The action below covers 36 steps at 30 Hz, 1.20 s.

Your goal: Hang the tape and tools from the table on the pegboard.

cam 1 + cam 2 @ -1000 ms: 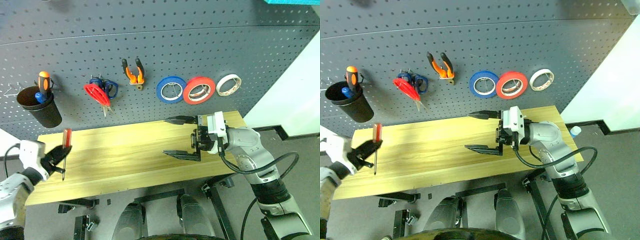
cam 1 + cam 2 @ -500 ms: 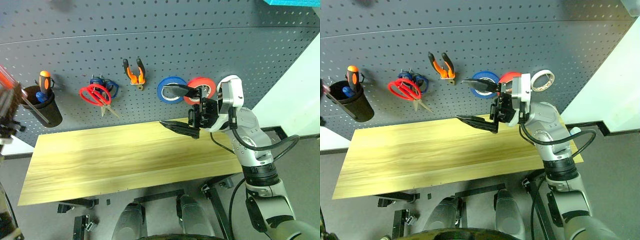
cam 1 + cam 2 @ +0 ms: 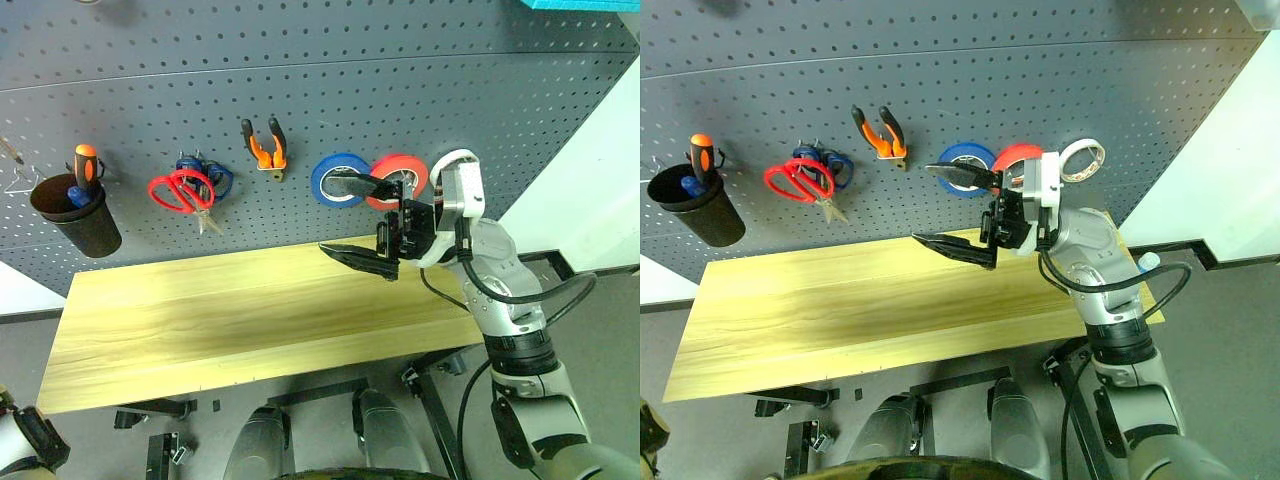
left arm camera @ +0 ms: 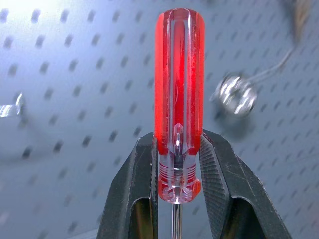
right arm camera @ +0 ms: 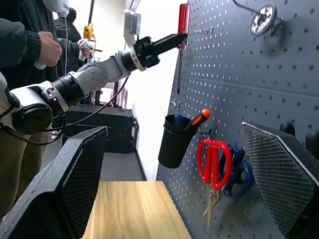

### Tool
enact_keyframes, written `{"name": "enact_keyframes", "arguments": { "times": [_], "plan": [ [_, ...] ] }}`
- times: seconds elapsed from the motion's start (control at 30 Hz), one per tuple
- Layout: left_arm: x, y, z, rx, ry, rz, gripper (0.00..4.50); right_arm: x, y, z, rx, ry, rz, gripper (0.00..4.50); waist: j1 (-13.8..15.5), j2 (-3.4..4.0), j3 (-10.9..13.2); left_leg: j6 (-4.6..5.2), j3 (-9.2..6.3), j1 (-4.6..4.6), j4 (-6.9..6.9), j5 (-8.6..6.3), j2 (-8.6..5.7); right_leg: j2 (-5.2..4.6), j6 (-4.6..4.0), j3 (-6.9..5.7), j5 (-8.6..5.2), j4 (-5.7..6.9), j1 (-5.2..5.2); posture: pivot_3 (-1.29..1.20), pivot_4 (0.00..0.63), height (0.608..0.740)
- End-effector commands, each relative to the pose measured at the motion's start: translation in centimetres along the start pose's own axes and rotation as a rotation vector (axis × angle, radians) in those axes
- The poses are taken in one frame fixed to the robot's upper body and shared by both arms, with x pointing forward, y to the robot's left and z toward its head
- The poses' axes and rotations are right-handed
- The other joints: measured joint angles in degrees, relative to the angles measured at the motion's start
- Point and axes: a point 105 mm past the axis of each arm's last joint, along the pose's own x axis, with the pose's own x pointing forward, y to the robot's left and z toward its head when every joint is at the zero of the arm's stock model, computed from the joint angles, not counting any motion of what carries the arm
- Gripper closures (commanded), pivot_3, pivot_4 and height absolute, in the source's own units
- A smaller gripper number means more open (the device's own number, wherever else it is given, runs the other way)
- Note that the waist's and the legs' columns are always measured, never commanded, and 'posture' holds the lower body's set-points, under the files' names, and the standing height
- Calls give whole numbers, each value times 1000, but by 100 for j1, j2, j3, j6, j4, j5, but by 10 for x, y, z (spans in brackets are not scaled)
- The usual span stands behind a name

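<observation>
My left gripper (image 4: pixel 177 191) clamped on screwdriver (image 4: pixel 178 89) at handle base, handle upward, long axis upright, close before pegboard (image 4: pixel 75 74). Metal ring hook (image 4: pixel 237 93) sits right of handle, mid-upper frame; judge left arm nearer it. My right gripper (image 3: pixel 360 218) wide apart, empty, over desk (image 3: pixel 200 320), right of centre.

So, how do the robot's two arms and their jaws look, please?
Both arms have rounded silver-grey shells with black bands at the joints and black cables looping alongside. The right arm ends in a white wrist block and the right gripper, with long, tapering black jaws whose inner faces carry a fine mesh texture. The left arm looks the same, and the left gripper has matching textured black jaws.
</observation>
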Motion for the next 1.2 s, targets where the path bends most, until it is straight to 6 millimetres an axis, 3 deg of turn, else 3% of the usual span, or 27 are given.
{"name": "enact_keyframes", "arguments": {
  "times": [0.03, 0.27, 0.33, 0.4, 0.57, 0.7, 0.8, 0.9, 1.03, 1.2],
  "plan": [
    [-2, 6, -9, 31, -2, -7, 3689, 0, 3, 9, -48, -14, 2, 0, 0, -4, -3, 0, 0, 0, 0, 0, 0, 0, 0, 0, 0, 0, 0, -5, 76, 740],
    [-5, 6, -41, 0, 72, -31, 3689, -3, 3, 9, -52, -4, -16, 0, -3, -12, -11, 0, 0, 0, 0, 0, 0, 0, 1, 0, 1, 0, -1, -17, 77, 740],
    [-8, 6, -50, -46, 100, -33, 2916, -4, 3, 9, -54, -2, -21, 0, -5, -13, -11, 0, 0, -1, 0, 0, 0, -1, 1, 0, 1, 1, -1, -22, 77, 740],
    [-10, 5, -55, -68, 113, -33, 2417, -4, 3, 9, -54, 0, -24, 0, -11, -14, -12, 0, -1, 0, 0, 0, 0, 0, 1, 0, 1, 2, -1, -24, 76, 740],
    [-11, 8, -51, 3, 96, -5, 901, -5, 3, 9, -53, 7, -26, 0, -10, -16, -14, 0, 0, 0, 1, 0, 0, -1, 2, 0, 2, 3, -1, -22, 78, 740],
    [-9, 8, -22, -81, -13, 6, 901, -6, 4, 7, -52, 16, -29, 0, -9, -18, -17, 0, -1, 0, 1, 0, 1, -1, 3, 0, 2, 4, -2, -22, 79, 740],
    [-12, -10, 0, -130, -53, -71, 901, -9, 5, 1, -54, 42, -32, 0, -21, -18, -18, 0, -1, -1, 1, 0, 1, -4, 4, 1, 2, 3, -2, -18, 82, 740],
    [-26, -34, 7, -167, -4, -158, 901, -13, 5, -5, -49, 62, -41, 0, -19, -13, -21, 0, 0, 0, -1, 0, 1, -4, 4, 2, 2, 5, -6, -8, 82, 740],
    [-61, -75, -14, -166, 198, -280, 901, -27, 2, -21, -16, 107, -91, 0, -9, 2, -40, 0, 5, 3, -2, -1, 1, -4, 2, 7, 2, 9, -5, 5, 82, 740],
    [-102, -104, -49, -142, 383, -280, 901, -53, 12, -48, -14, 233, -101, 0, 43, 2, -66, 0, 4, 8, 3, 0, 3, 1, -8, 5, -2, 1, 10, 20, 79, 740]
  ]
}}
